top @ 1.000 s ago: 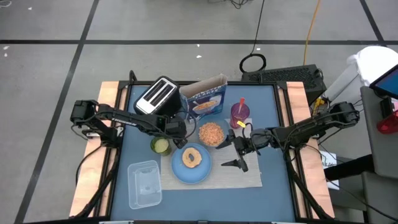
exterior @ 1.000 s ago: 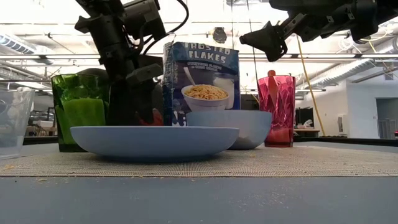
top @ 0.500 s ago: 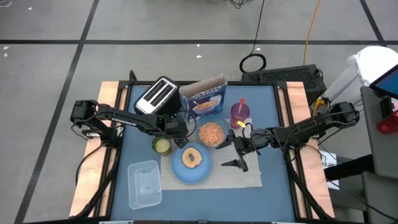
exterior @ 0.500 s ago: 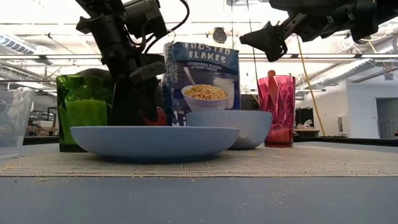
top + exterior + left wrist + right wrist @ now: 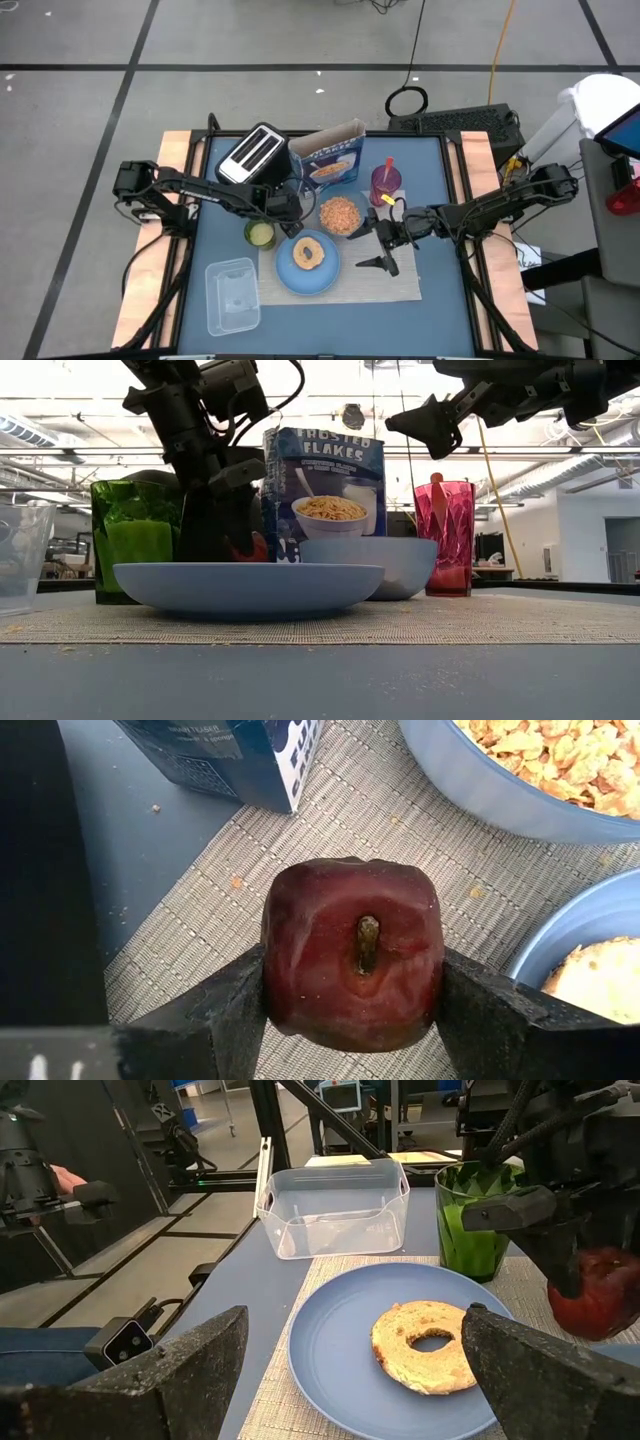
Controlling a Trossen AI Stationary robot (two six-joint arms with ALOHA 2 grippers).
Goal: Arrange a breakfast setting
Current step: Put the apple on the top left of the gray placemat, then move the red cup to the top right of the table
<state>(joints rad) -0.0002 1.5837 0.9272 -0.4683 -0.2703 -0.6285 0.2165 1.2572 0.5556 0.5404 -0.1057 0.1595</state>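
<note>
My left gripper (image 5: 292,224) is shut on the small dark-red fruit (image 5: 352,955), just left of the blue bowl of cereal (image 5: 326,226) and behind the light-blue plate (image 5: 284,270), which carries a bagel (image 5: 308,252). My right gripper (image 5: 372,248) hangs open and empty above the beige placemat (image 5: 400,285), right of the plate. The blue cereal box (image 5: 330,160) stands behind the bowl. The purple cup (image 5: 385,184) holds the red-handled spoon (image 5: 389,166). My left gripper pinches the fruit's two opposite sides (image 5: 275,970) between its two fingers (image 5: 230,1015), with the stem hollow (image 5: 367,942) facing the wrist camera. The fingers slant down from the table's left. The fruit sits close over the placemat (image 5: 200,930); whether it touches it I cannot tell.
A green cup (image 5: 259,234) stands just left of the fruit. A toaster (image 5: 253,154) is at the far left and a clear plastic container (image 5: 232,295) at the near left. The blue tabletop (image 5: 430,200) shows bare at the right.
My left gripper has shifted slightly toward the table's right with the fruit, still shut on it, then held still.
</note>
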